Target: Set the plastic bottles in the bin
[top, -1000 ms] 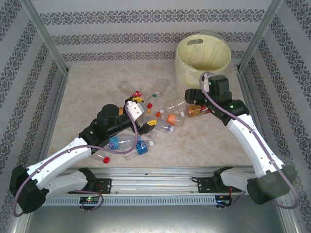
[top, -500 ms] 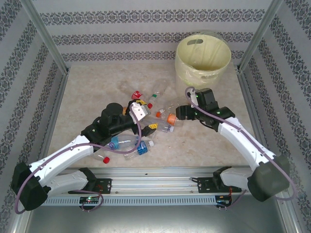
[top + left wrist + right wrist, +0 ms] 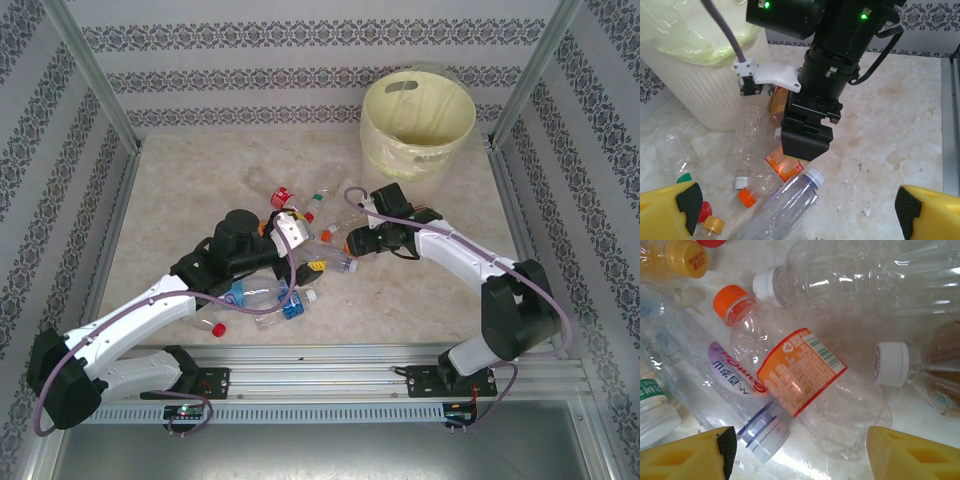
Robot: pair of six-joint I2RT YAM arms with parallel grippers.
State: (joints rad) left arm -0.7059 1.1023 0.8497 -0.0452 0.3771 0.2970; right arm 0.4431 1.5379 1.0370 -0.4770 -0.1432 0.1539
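Toward the far right corner of the tabletop (image 3: 200,170): one bin (image 3: 418,125), tall, round, pale yellow, with a finely ribbed wall and a cut-out handle slot near the rim. It stands upright with its mouth open and a clear liner (image 3: 685,30) folded over the lip. Around the middle of the tabletop, somewhat nearer the near edge: the plastic bottles (image 3: 292,305), small and clear, lying on their sides in one loose heap, several touching or overlapping. Labels are orange, blue, green or purple; caps are red, orange, white, yellow or pale blue. Count: seven caps in the right wrist view and roughly ten bottles from above; the arms cover part of the heap, so the full number cannot be told. A red cap (image 3: 218,327) lies apart beside the near edge, and whether it is loose or on a bottle is unclear. Right gripper (image 3: 805,455): low over the right side of the heap, yellow fingers apart on either side of the orange-labelled bottle (image 3: 800,375), which has an orange cap, with no contact visible. Left gripper (image 3: 799,210): above the heap's left side, fingers spread wide and holding nothing. Open room: bare tabletop along the far and left edges, and toward the right edge. Patterned walls (image 3: 60,150) stand at the left, far and right edges.
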